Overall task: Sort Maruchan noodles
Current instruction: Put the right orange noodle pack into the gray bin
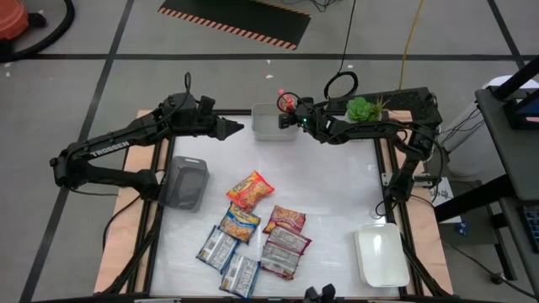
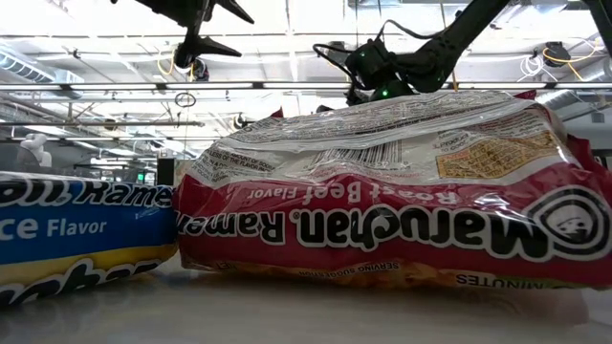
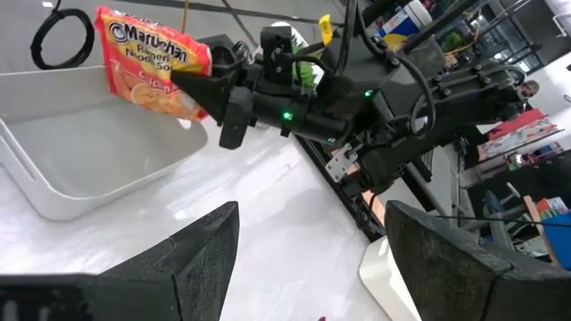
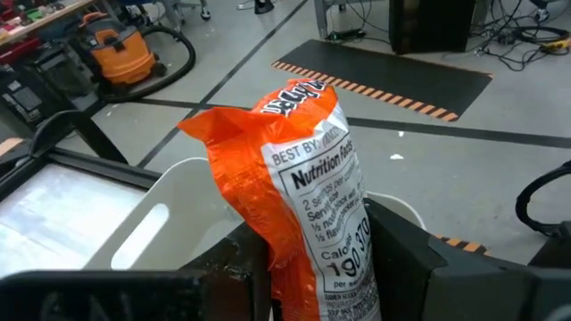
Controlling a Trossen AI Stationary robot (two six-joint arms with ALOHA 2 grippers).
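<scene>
My right gripper [image 1: 291, 109] is shut on an orange-red Maruchan packet [image 4: 299, 169] and holds it over the white tray [image 1: 271, 126] at the table's far edge. My left gripper [image 1: 236, 128] is open and hovers just left of that tray, touching nothing; its wrist view shows the orange packet [image 3: 147, 62] above the tray's wall [image 3: 80, 178]. Several more packets lie flat on the near middle of the table: an orange one [image 1: 250, 189], a blue-and-yellow one [image 1: 241, 223], maroon ones [image 1: 286, 242] and blue-silver ones [image 1: 217, 248]. My right gripper pinches the orange packet between its two fingers at one short end [image 4: 323, 267]. The fingers [image 3: 210, 89] come about level from the table's right. The rest of the packet sticks out past the fingertips, crumpled and lifted clear above the white tray.
A grey tray [image 1: 185, 183] sits at the table's left and a white tray [image 1: 381, 252] at its near right corner. A green plant [image 1: 362, 108] stands at the far right. In the low view a maroon packet [image 2: 382, 191] and a blue one [image 2: 76, 229] fill the foreground.
</scene>
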